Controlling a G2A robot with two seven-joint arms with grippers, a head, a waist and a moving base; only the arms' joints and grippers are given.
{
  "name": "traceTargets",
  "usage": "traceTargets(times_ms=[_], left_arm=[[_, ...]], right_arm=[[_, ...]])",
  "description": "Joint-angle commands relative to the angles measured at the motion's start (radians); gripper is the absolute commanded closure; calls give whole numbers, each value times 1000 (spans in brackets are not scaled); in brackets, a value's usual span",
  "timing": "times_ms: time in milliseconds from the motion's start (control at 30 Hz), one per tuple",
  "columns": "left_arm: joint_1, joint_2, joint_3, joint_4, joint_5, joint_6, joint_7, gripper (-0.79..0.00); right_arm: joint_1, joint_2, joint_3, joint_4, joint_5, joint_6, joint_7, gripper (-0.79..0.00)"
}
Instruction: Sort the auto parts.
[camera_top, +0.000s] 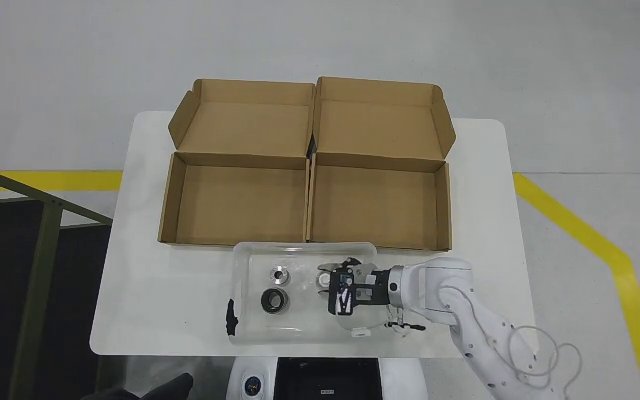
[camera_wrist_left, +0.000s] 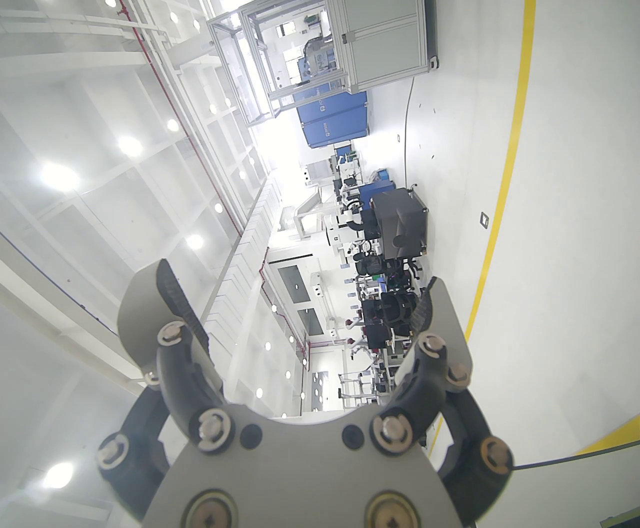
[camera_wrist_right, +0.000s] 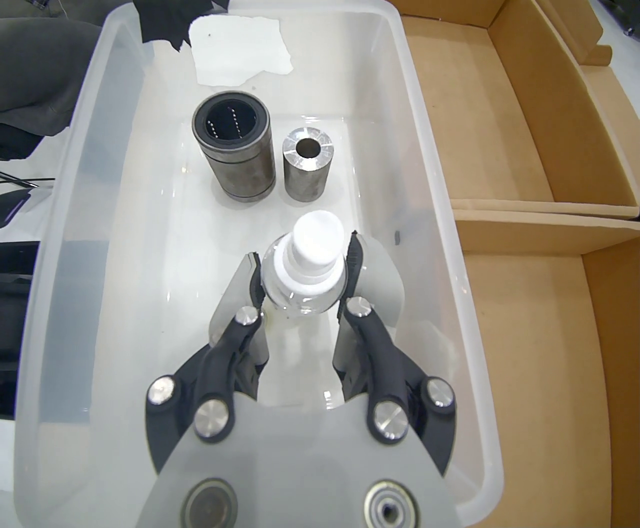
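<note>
My right fingers (camera_wrist_right: 380, 285) are clamped on a small white-capped bottle (camera_wrist_right: 312, 250) inside the clear bin (camera_wrist_right: 435, 165). Also in the bin, a dark bearing (camera_wrist_right: 235, 150) and a steel sleeve (camera_wrist_right: 306, 170) stand upright, side by side. My left fingers (camera_wrist_left: 145, 300) are spread wide, holding nothing.

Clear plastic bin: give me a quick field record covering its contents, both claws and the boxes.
Bin: clear plastic bin
Contents: large dark cylindrical metal bearing, upright; smaller grey metal sleeve beside it, upright; small clear bottle with a white cap
Right claw: inside the bin, closed on the bottle's sides
Left claw: open, holding nothing, pointed out at the room
Boxes: two open brown cardboard boxes, side by side beyond the bin, lids folded back
</note>
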Motion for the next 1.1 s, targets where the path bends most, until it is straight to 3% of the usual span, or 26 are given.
traceTargets(times_ms=[0, 500, 800, 1067], left_arm=[[0, 0, 0, 0, 0, 0, 0, -785], [0, 0, 0, 0, 0, 0, 0, -785], [0, 0, 0, 0, 0, 0, 0, -785], [0, 0, 0, 0, 0, 0, 0, -785]], right_arm=[[0, 1, 1, -1, 12, -4, -13, 0], [-56, 25, 94, -117, 42, 19, -214, 0], [-74, 26, 122, -174, 33, 132, -416, 0], [-51, 26, 158, -176, 82, 179, -500, 0]])
